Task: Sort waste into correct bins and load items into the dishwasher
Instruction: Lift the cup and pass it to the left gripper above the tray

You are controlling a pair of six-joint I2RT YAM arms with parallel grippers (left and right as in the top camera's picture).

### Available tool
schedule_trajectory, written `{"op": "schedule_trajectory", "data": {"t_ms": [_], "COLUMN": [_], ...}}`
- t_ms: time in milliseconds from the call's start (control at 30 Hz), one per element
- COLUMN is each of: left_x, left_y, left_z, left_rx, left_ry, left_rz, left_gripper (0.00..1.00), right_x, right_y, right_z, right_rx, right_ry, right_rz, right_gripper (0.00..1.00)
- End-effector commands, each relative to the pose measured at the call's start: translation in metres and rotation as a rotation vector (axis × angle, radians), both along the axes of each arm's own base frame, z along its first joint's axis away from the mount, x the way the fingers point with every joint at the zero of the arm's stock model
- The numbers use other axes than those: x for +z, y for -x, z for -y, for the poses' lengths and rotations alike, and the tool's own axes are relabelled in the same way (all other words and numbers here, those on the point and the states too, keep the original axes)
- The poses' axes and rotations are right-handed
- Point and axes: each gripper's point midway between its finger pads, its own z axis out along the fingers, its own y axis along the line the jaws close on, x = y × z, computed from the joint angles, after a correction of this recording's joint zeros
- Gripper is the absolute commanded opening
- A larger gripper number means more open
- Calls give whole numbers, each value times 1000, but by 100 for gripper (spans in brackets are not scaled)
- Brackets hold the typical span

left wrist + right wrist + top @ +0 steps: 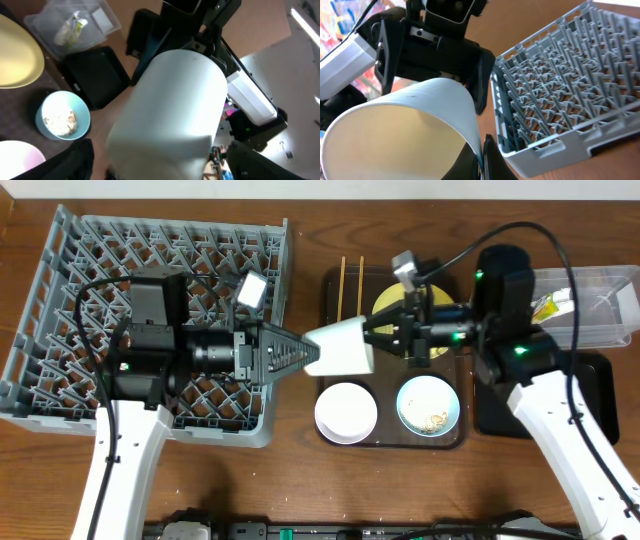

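A white cup (345,345) hangs in the air between both grippers, over the gap between the grey dish rack (60,300) and the brown tray. My right gripper (372,335) is shut on the cup's rim wall (482,150). My left gripper (312,357) is open, and its fingers straddle the cup's base (175,100) with gaps on both sides. The yellow plate (392,305), white bowl (346,412) and light-blue bowl (405,402) holding rice crumbs (432,420) sit on the brown tray. The green-and-yellow wrapper (548,307) lies in the clear tub (600,280).
The dark-brown serving tray (330,290) also holds two chopsticks (342,285). The black tray (590,395) sits at the right, below the tub. The rack's near wall (555,145) is close beside the cup. Cables loop over both arms.
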Motion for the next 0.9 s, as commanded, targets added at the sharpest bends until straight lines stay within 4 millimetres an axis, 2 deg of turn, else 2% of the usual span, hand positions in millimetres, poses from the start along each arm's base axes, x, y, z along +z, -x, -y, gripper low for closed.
{"op": "schedule_trajectory", "data": {"t_ms": [0, 133, 333, 400, 467, 600, 733, 867], "left_x": [12, 12, 10, 10, 10, 11, 11, 11], "left_y": [10, 15, 15, 15, 15, 15, 15, 15], "left_z": [7, 13, 14, 14, 14, 14, 14, 14], "left_rx": [-55, -79, -76, -77, -77, -77, -77, -77], "left_ry": [26, 26, 19, 19, 19, 20, 20, 19], "left_rz": [29, 28, 30, 29, 29, 29, 29, 29], "left_gripper": [80, 72, 61, 63, 77, 83, 83, 74], "right_x": [2, 4, 5, 5, 5, 7, 10, 11], "right_y": [-2, -4, -2, -2, -2, -2, -3, -3], "right_z": [-14, -22, -24, -24, -24, -25, -25, -25], "right_rx": [-39, -61, -54, -54, -55, -51, -51, -52], "right_ry": [23, 26, 23, 23, 22, 16, 6, 3], "right_rz": [1, 13, 11, 10, 5, 11, 17, 21], "right_gripper": [1, 1, 1, 1, 1, 1, 1, 1]}}
